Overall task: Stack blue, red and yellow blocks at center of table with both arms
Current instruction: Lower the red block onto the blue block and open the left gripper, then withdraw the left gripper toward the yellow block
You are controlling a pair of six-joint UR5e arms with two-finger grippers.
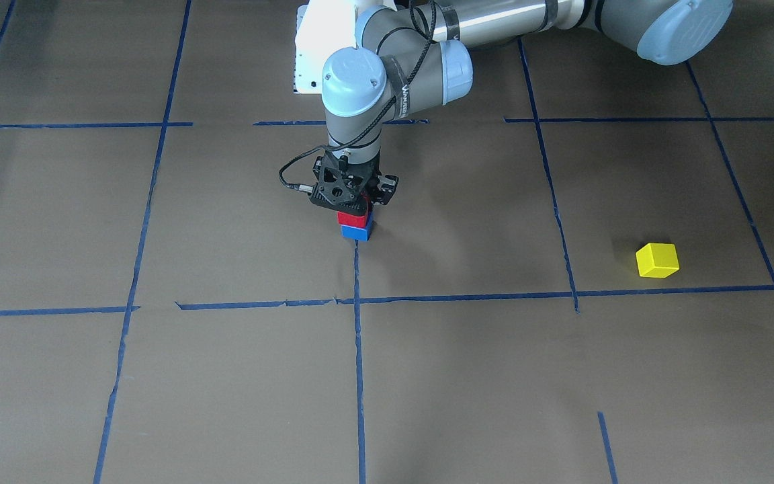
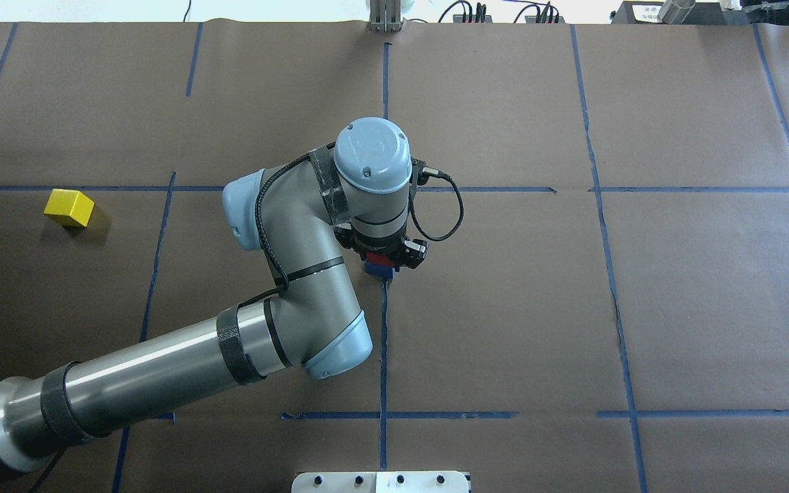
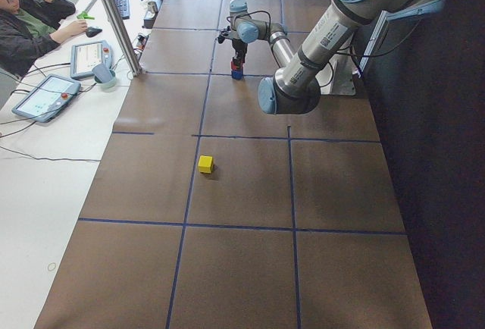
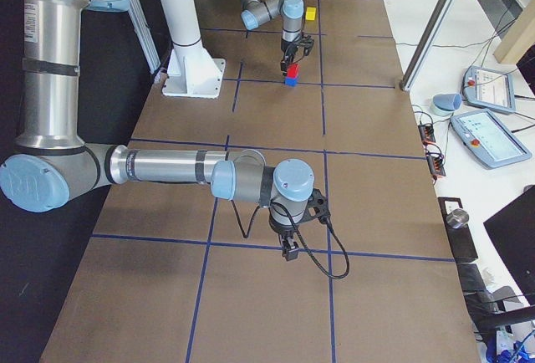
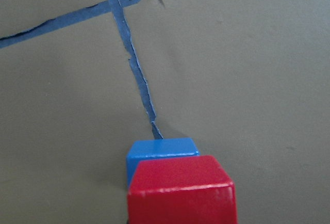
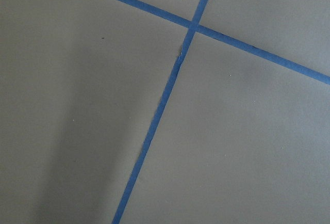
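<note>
A red block [image 1: 352,218] sits on a blue block [image 1: 357,232] at the table's center, on a blue tape line. My left gripper [image 1: 355,208] comes straight down over the pair and is shut on the red block. The left wrist view shows the red block [image 5: 180,195] close up, with the blue block [image 5: 162,152] under it. A yellow block [image 1: 657,260] lies alone on my left side, also seen in the overhead view [image 2: 69,207]. My right gripper [image 4: 289,252] shows only in the exterior right view, low over bare table; I cannot tell whether it is open.
The brown table is marked with a grid of blue tape. The robot's white base plate [image 2: 381,481] is at the near edge. A metal post [image 2: 384,17] stands at the far edge. An operator [image 3: 30,26] and tablets [image 3: 45,95] are beyond the far edge.
</note>
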